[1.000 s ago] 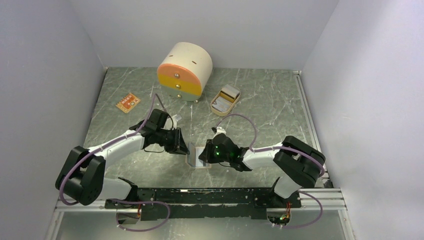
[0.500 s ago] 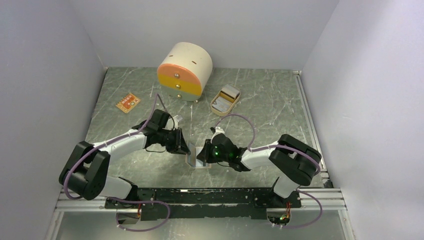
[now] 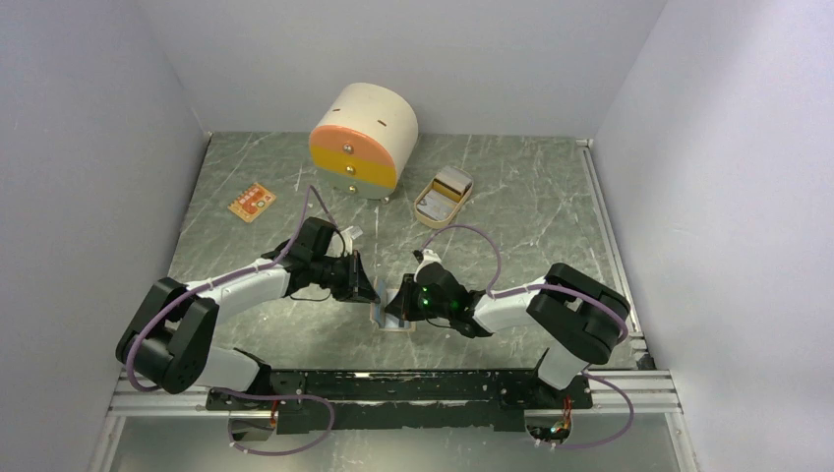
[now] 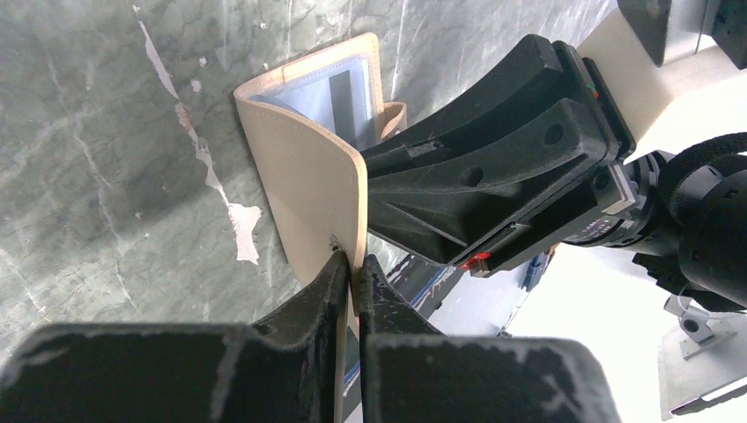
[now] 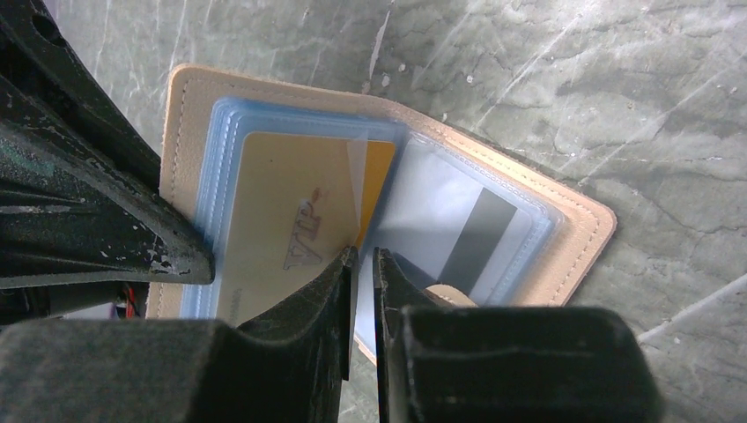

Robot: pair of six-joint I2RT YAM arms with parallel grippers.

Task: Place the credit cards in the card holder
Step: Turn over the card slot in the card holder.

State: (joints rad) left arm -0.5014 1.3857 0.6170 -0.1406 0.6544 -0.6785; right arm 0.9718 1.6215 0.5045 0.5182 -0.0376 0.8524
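The tan card holder (image 3: 390, 313) lies open on the table between my grippers. My left gripper (image 4: 352, 267) is shut on the edge of its tan cover flap (image 4: 304, 181) and holds that flap upright. My right gripper (image 5: 362, 256) is nearly closed over the open holder (image 5: 577, 231). A yellow-orange credit card marked VIP (image 5: 291, 220) sits in the left pocket. A card with a grey stripe (image 5: 467, 233) sits in the right pocket. Another orange card (image 3: 251, 202) lies on the table at the far left.
A round cream drawer box (image 3: 363, 141) with an orange-yellow front stands at the back. A beige oval tray (image 3: 430, 211) holding greyish cards lies to its right. Grey walls close in on three sides.
My left gripper has shifted slightly right with the flap, and my right gripper slightly left over the holder. The holder stays in place.
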